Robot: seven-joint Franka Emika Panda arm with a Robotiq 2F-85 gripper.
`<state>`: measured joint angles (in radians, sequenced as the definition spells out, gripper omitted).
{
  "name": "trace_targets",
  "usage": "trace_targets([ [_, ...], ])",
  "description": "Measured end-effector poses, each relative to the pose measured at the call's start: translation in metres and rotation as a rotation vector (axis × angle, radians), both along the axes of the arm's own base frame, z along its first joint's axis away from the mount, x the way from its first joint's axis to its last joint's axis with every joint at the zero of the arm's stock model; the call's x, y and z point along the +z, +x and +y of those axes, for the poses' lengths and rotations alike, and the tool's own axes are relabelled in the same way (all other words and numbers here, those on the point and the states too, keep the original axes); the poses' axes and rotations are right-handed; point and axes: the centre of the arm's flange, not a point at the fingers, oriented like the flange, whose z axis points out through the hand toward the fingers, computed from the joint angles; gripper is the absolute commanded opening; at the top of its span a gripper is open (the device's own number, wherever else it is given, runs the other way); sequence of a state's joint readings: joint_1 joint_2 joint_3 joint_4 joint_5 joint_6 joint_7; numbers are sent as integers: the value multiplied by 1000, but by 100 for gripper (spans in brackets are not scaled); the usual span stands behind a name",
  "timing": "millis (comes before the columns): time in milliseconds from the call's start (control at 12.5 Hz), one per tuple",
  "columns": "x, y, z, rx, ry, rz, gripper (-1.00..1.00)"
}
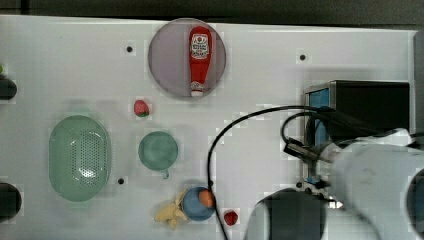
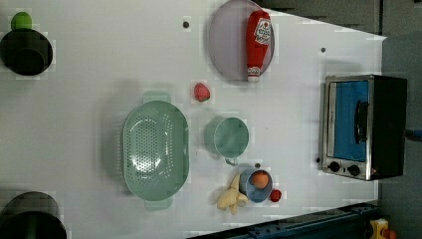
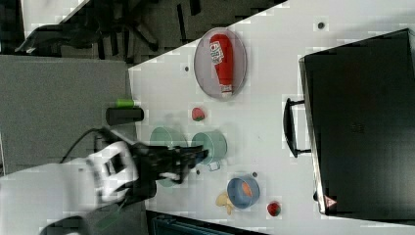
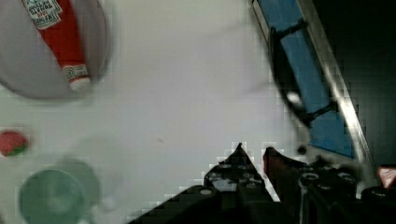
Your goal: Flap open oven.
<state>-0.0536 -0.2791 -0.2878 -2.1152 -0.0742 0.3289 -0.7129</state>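
Observation:
The oven [image 2: 363, 127] stands at the left view's right, with a black top, a silver frame and small black knobs [image 2: 344, 168]. Its blue glass door [image 4: 308, 79] lies flush in the frame, and the black bar handle [image 3: 291, 127] sticks out in front. My arm [image 1: 370, 165] hangs over the table in front of the door. In the wrist view my gripper [image 4: 254, 150] is shut with nothing in it. It hovers above the white table, a short way from the door handle [image 4: 292, 88] and not touching it.
A ketchup bottle [image 1: 200, 55] lies on a grey plate [image 1: 167, 65]. A strawberry [image 1: 142, 108], a green colander [image 1: 80, 157], a green cup [image 1: 158, 150], a blue bowl [image 1: 197, 205], a banana [image 1: 171, 214] and a small red fruit [image 1: 230, 218] are spread over the table.

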Motion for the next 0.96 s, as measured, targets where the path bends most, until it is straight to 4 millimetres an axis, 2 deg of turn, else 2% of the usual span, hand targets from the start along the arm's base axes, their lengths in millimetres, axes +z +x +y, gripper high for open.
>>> trace_targets([
  [160, -31, 7, -38, 100, -9, 5, -65],
  [320, -71, 13, -76, 142, -34, 30, -65],
  [480, -117, 13, -100, 154, -45, 77, -65],
  [720, -169, 18, -106, 188, -65, 121, -65],
  [960, -201, 23, -90, 239, -83, 109, -65],
])
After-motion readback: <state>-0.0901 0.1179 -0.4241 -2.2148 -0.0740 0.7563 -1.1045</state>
